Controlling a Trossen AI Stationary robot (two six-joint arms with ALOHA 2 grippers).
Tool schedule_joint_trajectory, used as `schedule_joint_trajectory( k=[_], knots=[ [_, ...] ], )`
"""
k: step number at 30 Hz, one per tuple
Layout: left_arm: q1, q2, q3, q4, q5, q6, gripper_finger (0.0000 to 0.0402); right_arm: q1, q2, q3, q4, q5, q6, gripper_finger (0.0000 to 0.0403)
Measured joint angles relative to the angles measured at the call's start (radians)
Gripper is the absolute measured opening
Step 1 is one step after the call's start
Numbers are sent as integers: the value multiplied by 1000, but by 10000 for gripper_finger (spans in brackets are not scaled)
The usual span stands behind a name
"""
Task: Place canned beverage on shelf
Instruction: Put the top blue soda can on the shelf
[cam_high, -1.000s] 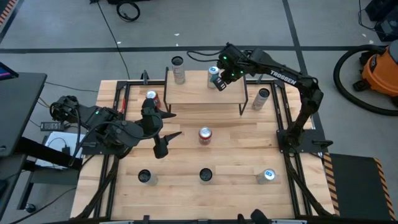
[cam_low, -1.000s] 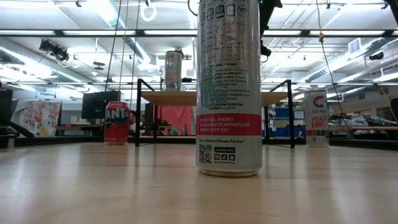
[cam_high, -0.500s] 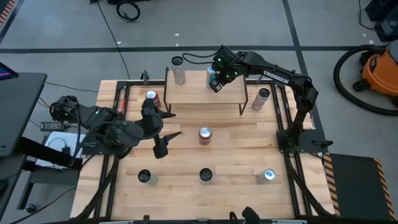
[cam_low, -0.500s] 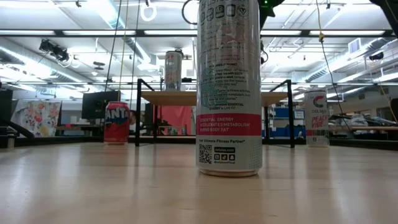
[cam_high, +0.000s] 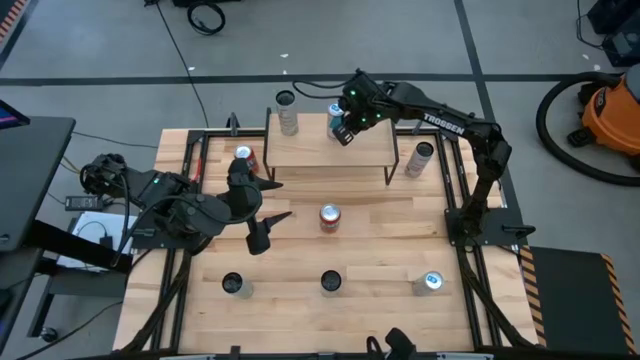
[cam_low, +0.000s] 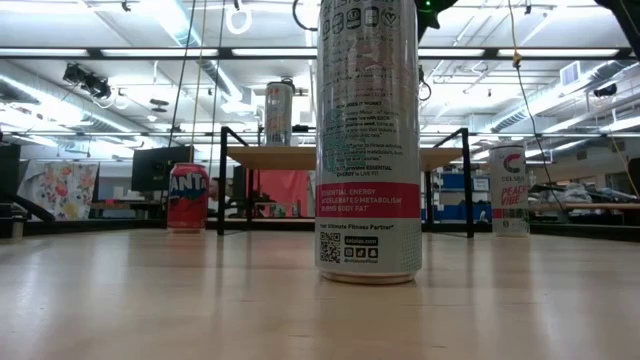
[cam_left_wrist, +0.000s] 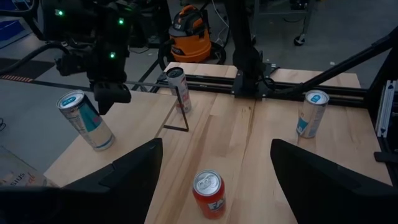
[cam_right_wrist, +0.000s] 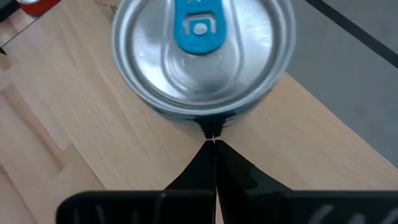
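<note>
The blue-tab can (cam_high: 334, 112) stands upright on the shelf (cam_high: 310, 150), near its back edge and about midway along it, w/ the right gripper (cam_high: 343, 133) just beside it over the shelf, fingers pressed together and holding nothing. The silver can (cam_high: 287, 112) stands at the shelf's back-L corner. The left gripper (cam_high: 281, 200) waits in front of the shelf on the L, fingers spread wide and empty, and the red can (cam_high: 329, 216) is on the table in front of the shelf.

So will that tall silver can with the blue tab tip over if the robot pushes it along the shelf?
Probably tippy: the tall, slim silver can stands upright near an edge of the light-wood shelf. Its smooth round side may slide off the shut right gripper touching it. The tab looks unopened, so maybe heavy.
</note>
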Motion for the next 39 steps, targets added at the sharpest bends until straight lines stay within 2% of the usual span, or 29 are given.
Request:
schedule_joint_trajectory(
  k=[12,22,39],
  knots=[
    [0,0,0,0,0,0,311,-21,0,0,11,29,14,4],
    [0,0,0,0,0,0,311,-25,0,0,62,-26,10,4],
    [0,0,0,1,0,-1,311,-25,0,0,109,-52,8,4]
  ],
)
